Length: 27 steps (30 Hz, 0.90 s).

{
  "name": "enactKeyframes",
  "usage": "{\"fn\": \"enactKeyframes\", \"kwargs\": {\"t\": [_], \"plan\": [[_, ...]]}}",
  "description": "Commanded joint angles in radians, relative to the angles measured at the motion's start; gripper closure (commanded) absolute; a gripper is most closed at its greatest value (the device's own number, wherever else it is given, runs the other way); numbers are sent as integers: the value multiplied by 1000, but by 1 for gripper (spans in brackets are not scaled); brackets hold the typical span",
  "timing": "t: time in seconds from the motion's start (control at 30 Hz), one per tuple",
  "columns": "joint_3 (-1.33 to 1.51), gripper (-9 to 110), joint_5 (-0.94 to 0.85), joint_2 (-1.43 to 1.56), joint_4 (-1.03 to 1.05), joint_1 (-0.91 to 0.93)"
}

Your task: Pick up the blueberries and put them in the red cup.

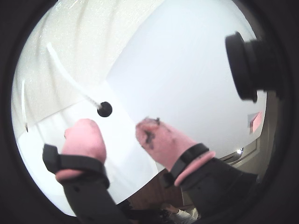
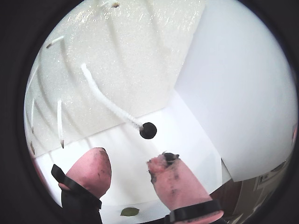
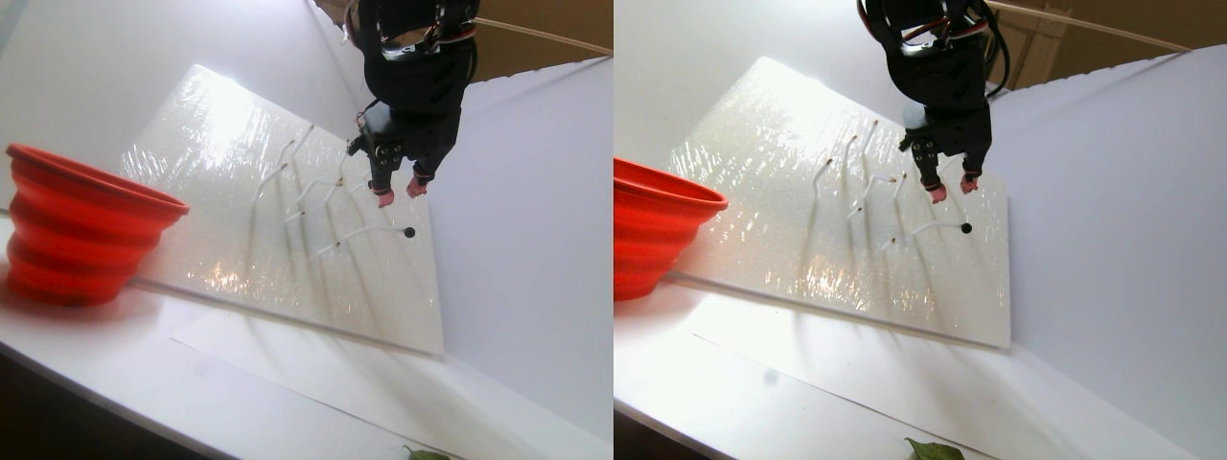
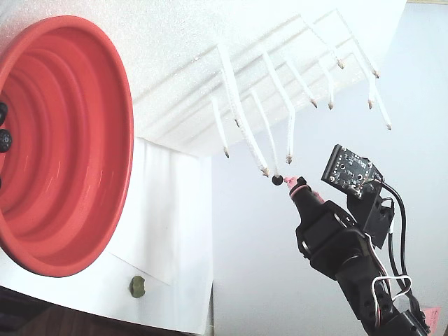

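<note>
One blueberry [image 2: 148, 130] is seen just ahead of the gripper [image 2: 128, 161], on a white stem tip, untouched. Jaws are spread, nothing held. Berry is small, round, glossy black.

1 red cup [image 4: 84, 140], with 2 blueberries [image 4: 5, 139] visible at its left edge in the fixed view, maybe a third cut off by the frame. 1 more blueberry [image 2: 148, 130] sits on a white stalk tip [image 2: 107, 102]. Stalks: roughly 10 in the fixed view, hard to separate them, rest bare. 1 foam board [image 3: 220, 144]. 1 green leaf [image 4: 137, 286]. 1 gripper [image 2: 128, 170], 2 pink fingertips [image 2: 93, 168]
</note>
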Motion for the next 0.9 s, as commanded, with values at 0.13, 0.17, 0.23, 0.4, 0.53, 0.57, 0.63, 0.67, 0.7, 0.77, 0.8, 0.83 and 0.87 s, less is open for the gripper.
{"fn": "enactKeyframes", "kwargs": {"t": [0.13,0.17,0.23,0.4,0.53,0.57,0.63,0.67,0.7,0.77,0.8,0.83,0.87], "plan": [[-146,85,-8,-3,-43,74],[-153,85,-11,-11,-43,75],[-169,85,-11,-26,-44,77],[-195,84,-15,-58,-46,84],[-216,84,-18,-80,-49,91],[-221,84,-20,-87,-51,92],[-230,84,-23,-98,-54,94],[-236,84,-25,-104,-54,95],[-239,84,-25,-109,-55,95],[-242,84,-26,-115,-55,97],[-244,84,-28,-118,-55,97],[-245,84,-28,-123,-57,97],[-245,84,-29,-127,-61,97]]}}
